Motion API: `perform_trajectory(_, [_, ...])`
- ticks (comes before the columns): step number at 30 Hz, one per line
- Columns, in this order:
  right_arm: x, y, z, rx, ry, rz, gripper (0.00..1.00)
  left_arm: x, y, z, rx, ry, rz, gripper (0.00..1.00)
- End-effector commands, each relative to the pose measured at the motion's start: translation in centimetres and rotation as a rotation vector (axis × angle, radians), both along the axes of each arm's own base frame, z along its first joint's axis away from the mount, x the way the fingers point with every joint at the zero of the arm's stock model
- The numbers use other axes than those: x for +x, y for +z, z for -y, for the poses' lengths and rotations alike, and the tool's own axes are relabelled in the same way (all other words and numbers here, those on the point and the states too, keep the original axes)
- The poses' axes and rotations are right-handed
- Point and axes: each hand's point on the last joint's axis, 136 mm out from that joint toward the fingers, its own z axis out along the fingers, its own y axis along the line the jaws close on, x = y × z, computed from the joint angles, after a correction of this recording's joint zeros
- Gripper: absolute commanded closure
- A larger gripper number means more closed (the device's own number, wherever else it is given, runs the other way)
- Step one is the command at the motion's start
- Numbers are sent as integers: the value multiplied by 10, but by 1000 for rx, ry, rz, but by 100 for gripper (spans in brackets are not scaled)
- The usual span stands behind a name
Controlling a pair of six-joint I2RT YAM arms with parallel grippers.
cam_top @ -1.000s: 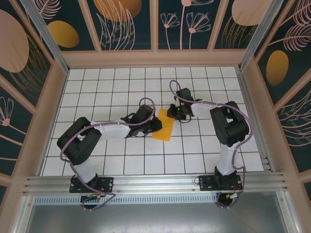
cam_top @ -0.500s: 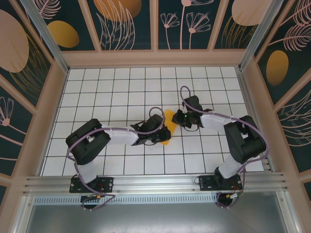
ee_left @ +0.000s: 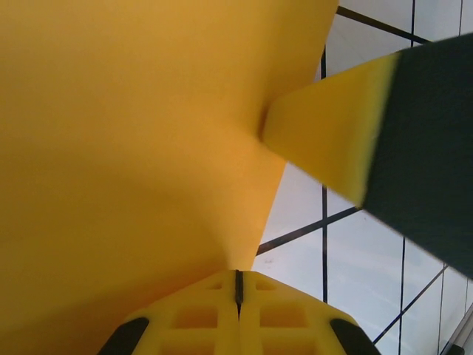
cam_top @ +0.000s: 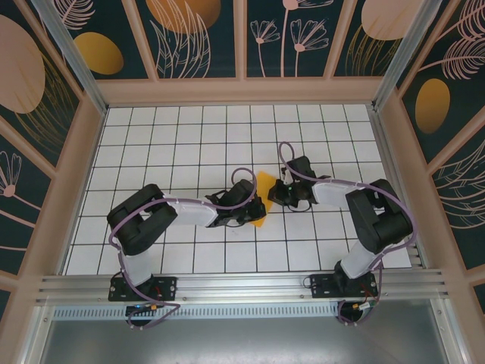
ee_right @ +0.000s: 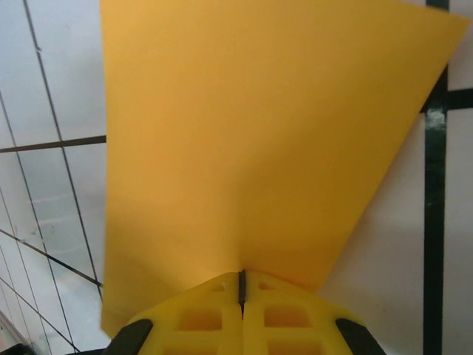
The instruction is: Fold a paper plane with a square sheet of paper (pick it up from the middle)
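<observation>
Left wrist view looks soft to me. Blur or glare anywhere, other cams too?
Left wrist: the paper is close and featureless, no glare; the yellow-and-black shape at right has smeared edges, while the grid lines behind are sharper. Right wrist: the paper's top edges are crisp, its lower-left corner blurred. Top external: sharp, evenly lit, no harsh shadows or glare.

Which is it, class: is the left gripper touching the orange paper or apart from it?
Touching. Left wrist view: the left gripper is shut, the paper running straight into its fingertips.

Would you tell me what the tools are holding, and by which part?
The left tool and right tool each pinch the orange-yellow paper by an edge, on opposite sides.
</observation>
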Motion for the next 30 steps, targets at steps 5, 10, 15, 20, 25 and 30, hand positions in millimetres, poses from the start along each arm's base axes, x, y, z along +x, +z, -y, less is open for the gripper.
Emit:
perform_trajectory(5, [-5, -11, 0, 9, 37, -12, 100, 9, 9, 16, -27, 4, 14, 96])
perform_trajectory(10, [-5, -11, 2, 23, 26, -9, 100, 11, 6, 20, -32, -1, 4, 96])
perform_trajectory(15, [-4, -9, 4, 38, 19, 0, 100, 8, -7, 15, 0, 5, -16, 96])
perform_trajectory(20, [-1, 3, 1, 72, 33, 39, 100, 5, -21, 8, 38, 10, -37, 96])
perform_trajectory(25, [-3, 15, 4, 71, 43, 67, 100, 3, -25, 2, 55, 22, -42, 97])
perform_trajectory(30, [-14, 1, 9, 47, 44, 20, 100, 3, -25, 2, 54, 25, -43, 97])
